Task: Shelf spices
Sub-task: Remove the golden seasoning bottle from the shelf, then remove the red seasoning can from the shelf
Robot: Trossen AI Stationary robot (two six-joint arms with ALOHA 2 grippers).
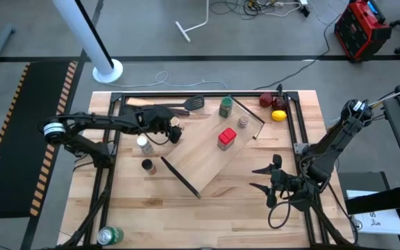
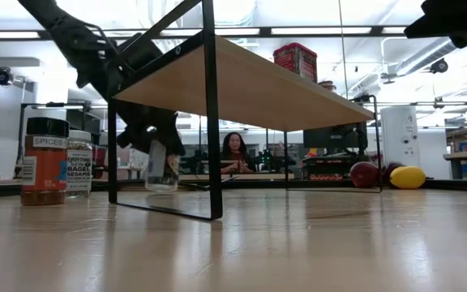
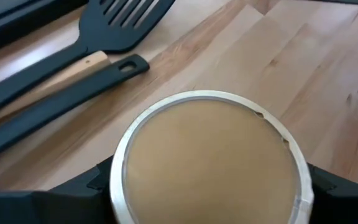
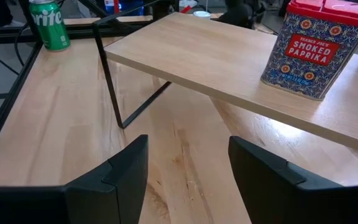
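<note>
The shelf (image 1: 207, 156), a pale board on black bar legs, stands slantwise mid-table. On it are the green jar (image 1: 225, 106), the small shaker (image 1: 242, 121) and the red tin (image 1: 226, 138). The white-capped jar (image 1: 143, 144) and black-capped jar (image 1: 147, 166) stand on the table to the shelf's left. My left gripper (image 1: 174, 132) is shut on the clear jar with a tan lid beside the shelf's far-left edge, below board height. My right gripper (image 1: 273, 182) hangs open near the shelf's right side, holding nothing. My left gripper pinches the clear jar between its two fingers (image 3: 73, 193), one on each side of its wall just under the silver rim (image 3: 120, 186). The fingers come from above, pointing down. The jar (image 2: 160, 166) stays upright, low by the table top; whether it rests there I cannot tell.
Two black spatulas (image 1: 186, 105) lie just beyond the left gripper. A dark red fruit (image 1: 266, 99) and a yellow lemon (image 1: 278, 115) sit at the far right. A green can (image 1: 110, 235) stands at the near left corner. A black tube frame (image 1: 117, 101) rings the table.
</note>
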